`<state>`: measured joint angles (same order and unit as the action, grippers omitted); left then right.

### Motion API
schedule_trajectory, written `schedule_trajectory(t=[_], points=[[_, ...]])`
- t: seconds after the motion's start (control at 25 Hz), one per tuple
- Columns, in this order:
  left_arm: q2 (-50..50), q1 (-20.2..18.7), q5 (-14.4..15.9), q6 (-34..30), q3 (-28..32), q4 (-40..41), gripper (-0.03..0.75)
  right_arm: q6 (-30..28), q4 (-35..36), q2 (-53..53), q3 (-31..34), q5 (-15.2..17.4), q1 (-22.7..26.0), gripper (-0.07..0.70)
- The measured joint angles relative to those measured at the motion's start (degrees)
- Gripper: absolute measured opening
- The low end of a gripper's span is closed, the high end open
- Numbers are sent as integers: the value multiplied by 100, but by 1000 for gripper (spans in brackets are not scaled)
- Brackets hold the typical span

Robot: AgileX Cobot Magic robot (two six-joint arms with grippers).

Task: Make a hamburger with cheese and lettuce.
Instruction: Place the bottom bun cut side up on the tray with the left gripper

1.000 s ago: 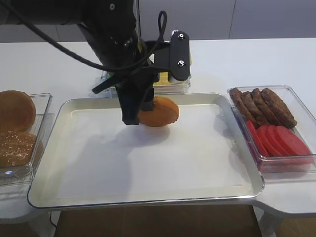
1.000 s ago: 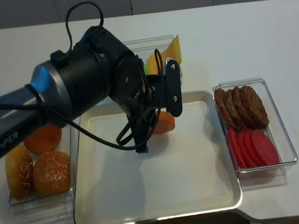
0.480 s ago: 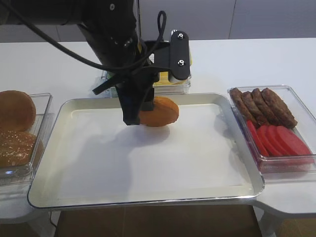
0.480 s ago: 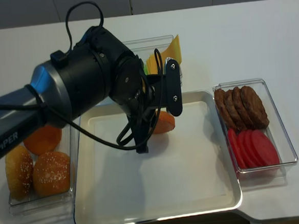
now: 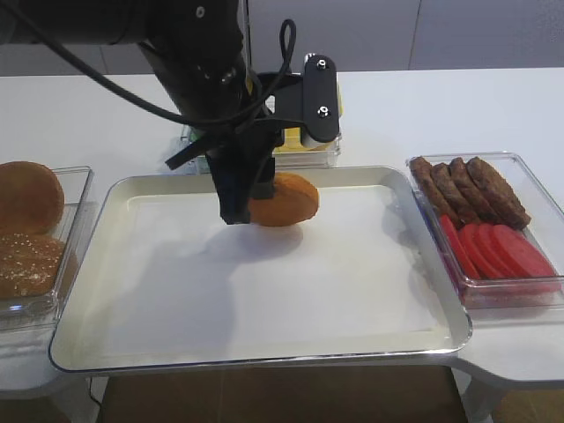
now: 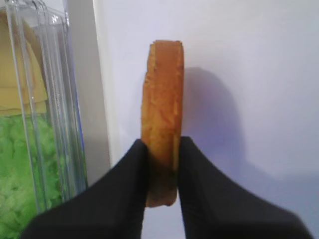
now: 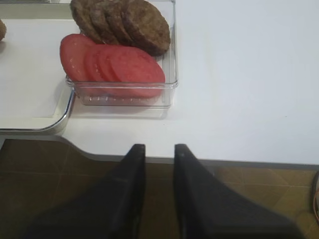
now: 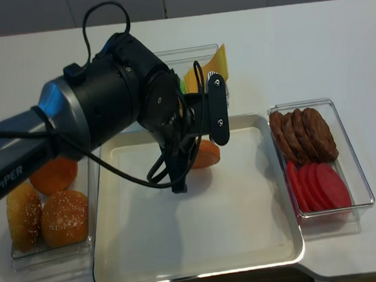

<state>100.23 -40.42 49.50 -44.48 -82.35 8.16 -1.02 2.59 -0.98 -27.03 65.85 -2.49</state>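
The right gripper hangs off the near table edge over the floor, its two dark fingers pointing forward with only a thin gap between them, holding nothing; just past it sits a clear container with tomato slices in front and brown patties behind. On the metal tray, which is bare in its near part, the left arm reaches in from the left and bends down over the far half, its bulk covering much of what lies behind it. The left gripper is pinching the hamburger bun half by its edge, flat faces against the fingers; whether the bun touches the tray cannot be told. Beyond the tray's far rim a clear box holds the lettuce and the cheese, both mostly hidden by the arm. At far left, bun halves lie in another container, cut off in the front view.
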Motion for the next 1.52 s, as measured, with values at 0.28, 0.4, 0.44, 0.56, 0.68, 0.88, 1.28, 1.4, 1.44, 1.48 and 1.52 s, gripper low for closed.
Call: schedule_trajectory(t=[0.28,0.4,0.44,0.56,0.68,0.88,1.28,1.4,1.44,1.48,1.52], points=[[0,0,22,139,0,0,132,0,0,0,0,0,0,170],[0,0,34,139,0,-24,132,0,0,0,0,0,0,170],[0,0,34,139,0,-49,132,0,0,0,0,0,0,170],[0,0,45,149,0,-133,132,0,0,0,0,0,0,170],[0,0,57,149,0,-156,132,0,0,0,0,0,0,170],[0,0,128,160,0,-169,142,0,0,0,0,0,0,170],[0,0,362,351,0,-409,333,0,0,0,0,0,0,170],[0,0,512,467,0,-445,363,0,0,0,0,0,0,170],[0,0,571,511,0,-444,366,0,0,0,0,0,0,170],[0,0,616,529,0,-444,369,0,0,0,0,0,0,170],[0,0,674,552,0,-444,370,0,0,0,0,0,0,170]])
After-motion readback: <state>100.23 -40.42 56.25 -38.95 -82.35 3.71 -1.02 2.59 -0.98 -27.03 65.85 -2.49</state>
